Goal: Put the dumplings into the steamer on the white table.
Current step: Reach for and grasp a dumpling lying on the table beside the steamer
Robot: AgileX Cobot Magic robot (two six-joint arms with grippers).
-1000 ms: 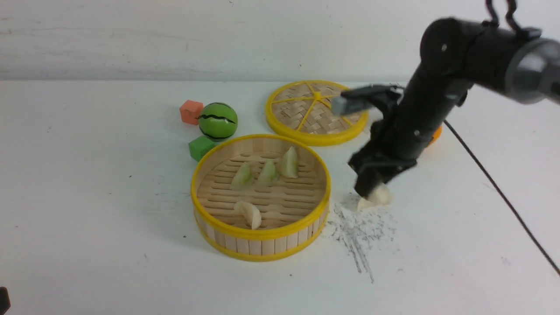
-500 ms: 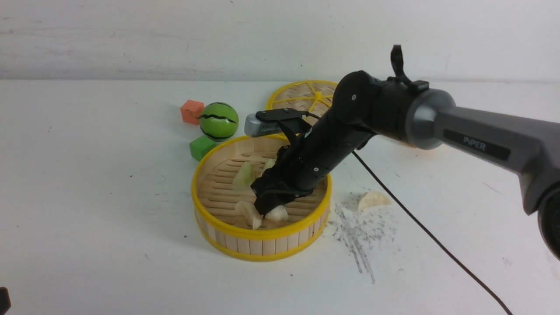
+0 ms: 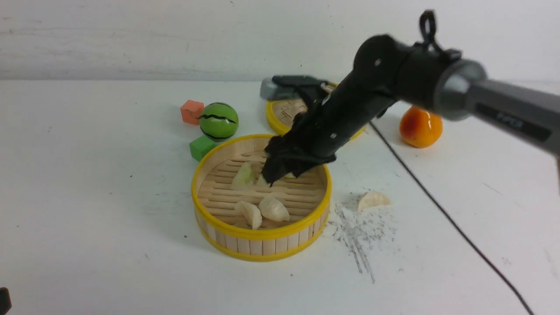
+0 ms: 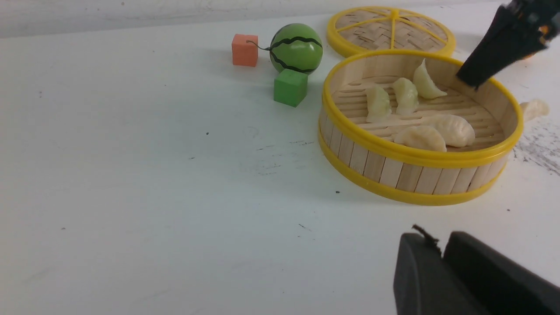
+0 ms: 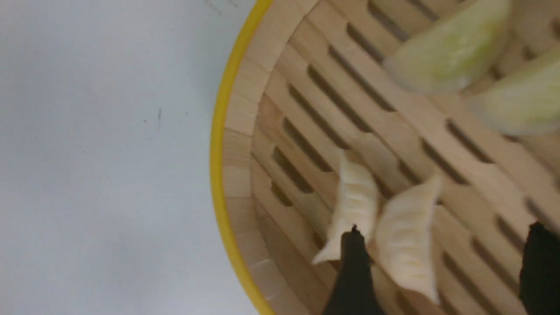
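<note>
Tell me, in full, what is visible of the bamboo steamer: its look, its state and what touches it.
The steamer is a round, shallow basket, seemingly bamboo: pale vertical slat walls, yellow rims top and bottom, slotted floor. It stands upright, uncovered, on the white table. Inside lie three pale green dumplings at the far side and two cream dumplings side by side nearer the front. The right tool hovers open and empty above its floor.

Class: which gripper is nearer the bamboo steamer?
Right. The right gripper hangs open above the steamer; the left gripper sits well apart, off to its left and nearer the robot.
</note>
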